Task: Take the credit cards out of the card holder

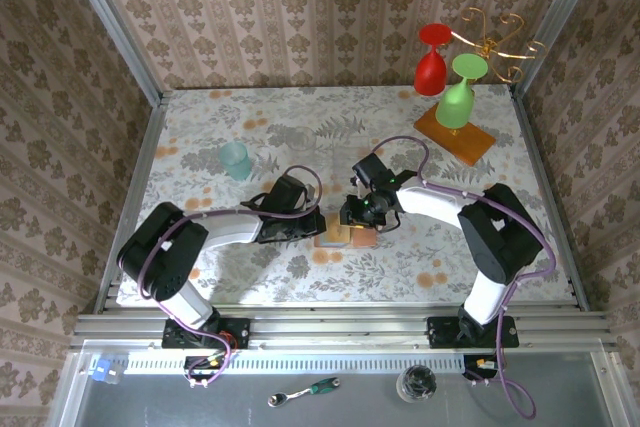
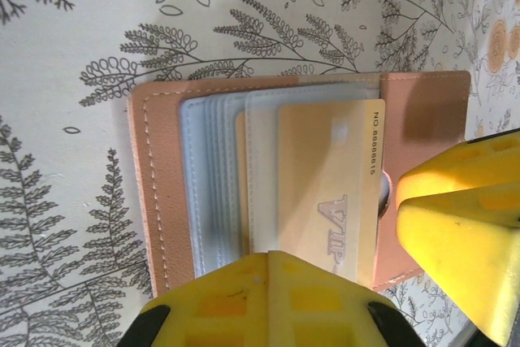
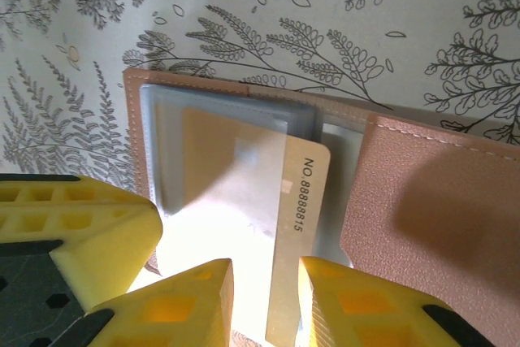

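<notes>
- Right wrist view is showing the pulling-out step in hand: the right gripper (image 3: 266, 274) is reaching over the open card holder (image 3: 422, 201); its jaws are standing narrow about the free end of the orange-tan card (image 3: 305, 201); whether they are pinching it I cannot tell.
- The left gripper (image 2: 268, 282), closed nearly shut, is seemingly gripping the holder's near edge.
- The holder is lying open and flat at mid-table between the arms; the card is sitting partly out of a clear sleeve over the grey-blue pockets (image 2: 213, 184); what else they are holding I cannot tell.
- The next move is calling, I judge, for a firm pinch and a straight, flat pull along the pocket.
</notes>
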`<move>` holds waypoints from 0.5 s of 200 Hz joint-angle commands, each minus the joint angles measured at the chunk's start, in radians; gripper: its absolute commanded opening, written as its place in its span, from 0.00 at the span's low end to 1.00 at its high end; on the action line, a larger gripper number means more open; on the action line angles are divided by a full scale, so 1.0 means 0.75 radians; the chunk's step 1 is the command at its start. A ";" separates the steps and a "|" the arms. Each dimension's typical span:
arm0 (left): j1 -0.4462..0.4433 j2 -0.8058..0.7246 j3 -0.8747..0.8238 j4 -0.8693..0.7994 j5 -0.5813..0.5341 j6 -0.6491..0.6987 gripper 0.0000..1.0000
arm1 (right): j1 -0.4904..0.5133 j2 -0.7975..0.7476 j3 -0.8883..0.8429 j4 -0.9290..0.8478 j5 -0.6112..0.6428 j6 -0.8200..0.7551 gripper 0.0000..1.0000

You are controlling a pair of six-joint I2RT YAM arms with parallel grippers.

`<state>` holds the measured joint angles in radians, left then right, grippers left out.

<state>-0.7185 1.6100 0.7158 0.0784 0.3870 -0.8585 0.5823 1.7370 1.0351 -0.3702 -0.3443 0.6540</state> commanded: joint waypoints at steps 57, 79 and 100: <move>-0.016 0.041 0.089 -0.049 0.008 0.048 0.00 | -0.008 -0.032 0.022 -0.024 -0.006 -0.015 0.29; -0.015 0.063 0.075 -0.047 -0.003 0.050 0.00 | -0.007 -0.017 0.017 -0.003 -0.032 -0.007 0.29; -0.014 0.080 0.060 -0.040 -0.005 0.050 0.00 | -0.007 0.008 0.017 0.016 -0.065 -0.002 0.29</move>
<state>-0.7261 1.6501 0.7681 0.0570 0.3878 -0.8433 0.5823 1.7271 1.0351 -0.3664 -0.3531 0.6544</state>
